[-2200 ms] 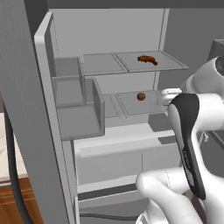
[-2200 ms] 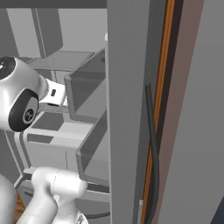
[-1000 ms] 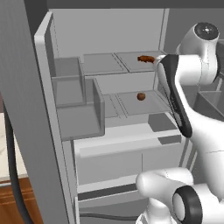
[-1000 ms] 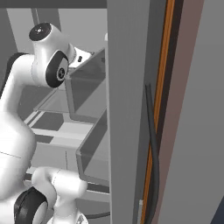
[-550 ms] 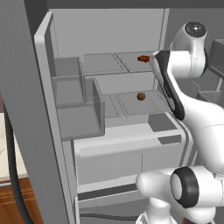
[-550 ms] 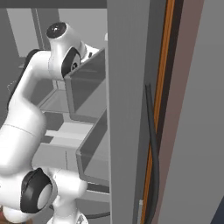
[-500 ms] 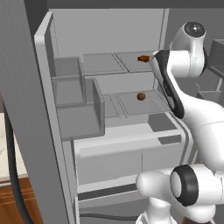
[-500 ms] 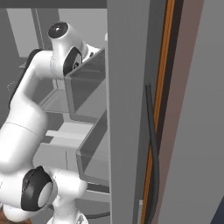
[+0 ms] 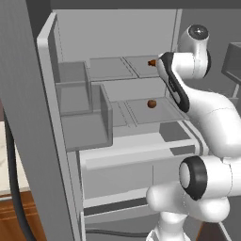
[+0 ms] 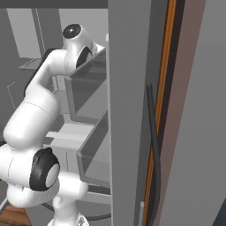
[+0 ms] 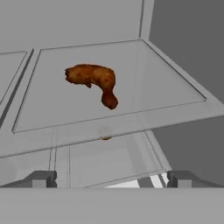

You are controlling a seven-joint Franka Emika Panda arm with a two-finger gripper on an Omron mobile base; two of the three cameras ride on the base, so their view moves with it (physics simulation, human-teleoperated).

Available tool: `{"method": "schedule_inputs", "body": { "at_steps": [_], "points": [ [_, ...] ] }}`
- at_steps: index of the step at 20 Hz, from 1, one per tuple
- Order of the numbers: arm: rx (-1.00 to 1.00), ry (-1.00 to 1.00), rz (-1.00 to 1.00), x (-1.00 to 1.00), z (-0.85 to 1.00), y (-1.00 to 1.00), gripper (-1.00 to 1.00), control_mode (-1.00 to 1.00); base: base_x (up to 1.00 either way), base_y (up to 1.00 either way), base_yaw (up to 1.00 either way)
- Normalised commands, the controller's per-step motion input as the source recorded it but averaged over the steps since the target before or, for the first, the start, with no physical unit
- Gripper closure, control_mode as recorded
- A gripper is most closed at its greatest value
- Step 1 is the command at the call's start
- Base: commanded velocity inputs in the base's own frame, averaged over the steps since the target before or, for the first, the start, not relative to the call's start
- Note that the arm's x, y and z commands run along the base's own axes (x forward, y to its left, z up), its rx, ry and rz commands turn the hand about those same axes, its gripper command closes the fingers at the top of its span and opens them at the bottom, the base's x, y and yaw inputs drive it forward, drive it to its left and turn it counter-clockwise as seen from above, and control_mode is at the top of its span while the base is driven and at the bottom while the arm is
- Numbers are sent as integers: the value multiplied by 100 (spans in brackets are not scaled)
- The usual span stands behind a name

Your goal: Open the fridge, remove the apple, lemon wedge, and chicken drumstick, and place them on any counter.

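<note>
Hand view: chicken drumstick [image 11: 94, 80] is seen ahead of the wide-spread claw [image 11: 112, 178], long axis crosswise, on the fridge [image 9: 141, 37] shelf.

We're seeing the fridge [image 9: 61, 141] standing open, w/ the chicken drumstick [image 11: 93, 81] lying flat on the upper glass shelf, thick end left, & the apple [image 9: 151, 103] sitting on the shelf below.

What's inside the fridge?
Inside the fridge, a chicken drumstick lies on the upper shelf and an apple on the shelf below. The arm hides part of the shelves; no lemon wedge shows.
</note>
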Motion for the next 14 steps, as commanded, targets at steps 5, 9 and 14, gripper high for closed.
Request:
{"method": "schedule_inputs", "body": {
  "at_steps": [5,9,14],
  "points": [
    [0,0,4,48,-7,0,-100,-100,0,0,0],
    [0,0,5,48,-8,0,-100,-100,0,0,0],
    [0,0,5,38,-6,0,-100,-100,0,0,0]
  ]
}}
